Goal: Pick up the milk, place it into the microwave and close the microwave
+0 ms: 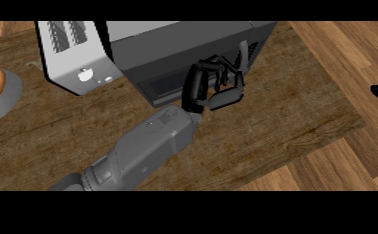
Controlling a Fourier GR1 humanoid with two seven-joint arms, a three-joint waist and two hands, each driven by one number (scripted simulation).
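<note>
robot hand: one robot hand (212, 85) mid-frame, fingers curled, against the microwave (188, 48) front; we can't tell which arm.
milk: not visible; we guess inside.
door: we judge stiff, light; push flat face.
bench: wood bench (295, 113).

One head view looks steeply down, close on the counter (295, 123); the microwave (184, 53) fills the upper middle, a forearm (140, 153) enters from below.
</note>
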